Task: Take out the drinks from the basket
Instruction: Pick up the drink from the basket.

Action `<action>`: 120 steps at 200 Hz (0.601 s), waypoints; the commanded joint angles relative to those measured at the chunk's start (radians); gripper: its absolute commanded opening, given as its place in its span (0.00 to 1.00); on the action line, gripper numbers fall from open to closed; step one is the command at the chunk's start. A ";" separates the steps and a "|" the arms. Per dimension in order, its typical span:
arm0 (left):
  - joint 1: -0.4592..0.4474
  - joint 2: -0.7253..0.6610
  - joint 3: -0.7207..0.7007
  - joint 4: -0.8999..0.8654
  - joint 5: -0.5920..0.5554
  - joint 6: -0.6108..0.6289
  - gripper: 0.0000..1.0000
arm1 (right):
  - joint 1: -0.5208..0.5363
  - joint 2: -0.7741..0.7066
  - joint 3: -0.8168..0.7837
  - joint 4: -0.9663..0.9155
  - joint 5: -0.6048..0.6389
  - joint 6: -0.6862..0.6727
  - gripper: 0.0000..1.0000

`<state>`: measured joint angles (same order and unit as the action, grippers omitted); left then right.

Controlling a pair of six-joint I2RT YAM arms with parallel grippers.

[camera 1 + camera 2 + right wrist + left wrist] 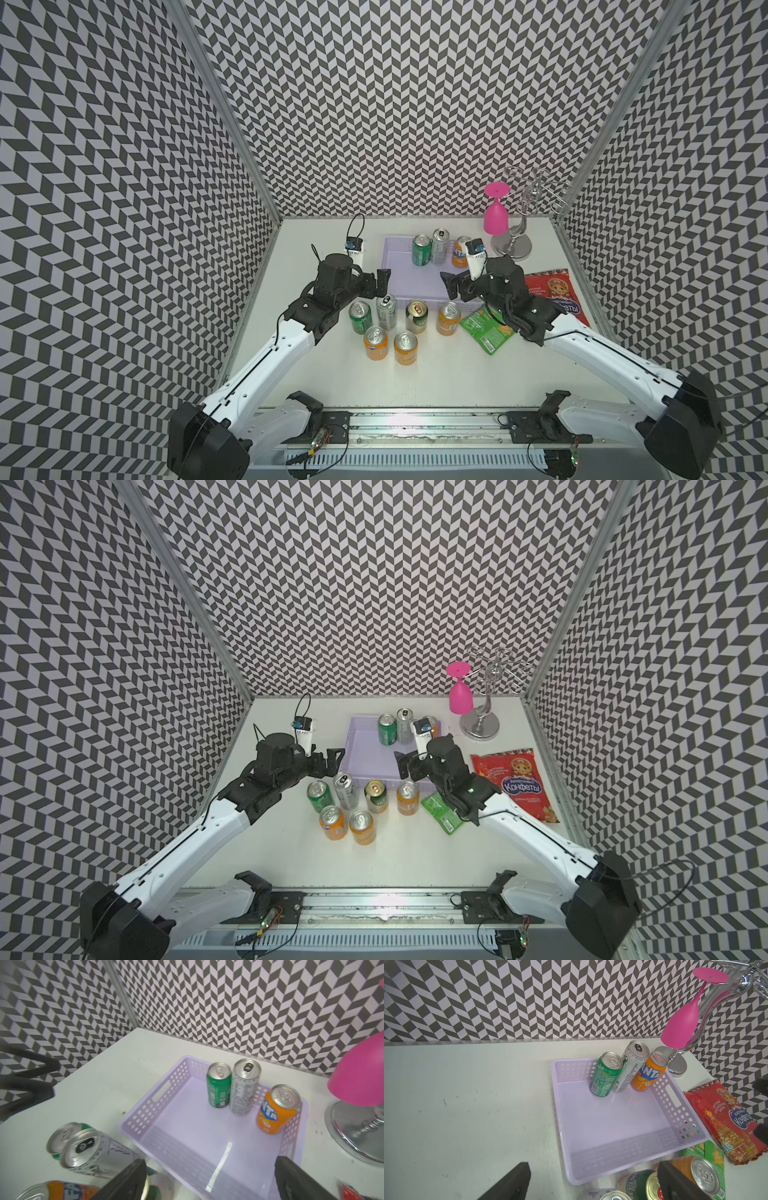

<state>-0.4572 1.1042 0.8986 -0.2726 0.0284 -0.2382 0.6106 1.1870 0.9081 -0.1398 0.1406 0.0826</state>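
Looking over the tabletop (pixel 415 386), I count six cans (pixel 416 316) already standing in front of the basket (pixel 405 284). A green can (pixel 421 249), a silver can (pixel 440 246) and an orange can (pixel 458 255) are left at its far wall, so about two thirds seems done. The left tool (pixel 379 286) and right tool (pixel 451 286) hang wide open and empty at its near side. A goblet (pixel 496 218) on a rack (pixel 512 245) crowds the orange can's corner.

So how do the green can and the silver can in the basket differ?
The green can is green with an all-silver top; the silver can is grey-white with a dark tab. The silver can stands taller and slimmer than the green can. Both stand upright, side by side at the far wall of the basket.
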 commanded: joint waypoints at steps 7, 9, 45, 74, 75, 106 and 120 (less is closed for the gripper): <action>0.006 0.061 0.057 0.043 0.045 0.021 0.99 | -0.094 0.070 0.076 0.028 -0.075 -0.022 1.00; 0.005 0.066 0.059 0.044 0.048 0.022 0.99 | -0.100 0.080 0.079 0.031 -0.075 -0.023 1.00; 0.005 0.133 0.088 0.055 0.077 0.038 0.99 | -0.172 0.267 0.205 0.048 -0.100 -0.034 1.00; 0.007 0.161 0.099 0.050 0.074 0.049 0.99 | -0.182 0.405 0.309 0.074 -0.098 -0.030 1.00; 0.007 0.161 0.099 0.050 0.074 0.049 0.99 | -0.182 0.410 0.312 0.074 -0.099 -0.029 1.00; 0.008 0.173 0.097 0.044 0.075 0.056 0.99 | -0.181 0.557 0.443 0.065 -0.114 -0.036 1.00; 0.008 0.176 0.097 0.044 0.076 0.058 0.99 | -0.181 0.611 0.493 0.064 -0.113 -0.037 1.00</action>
<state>-0.4553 1.2720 0.9638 -0.2432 0.0925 -0.1986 0.4294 1.7264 1.3220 -0.1253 0.0448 0.0536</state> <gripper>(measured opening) 0.990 0.998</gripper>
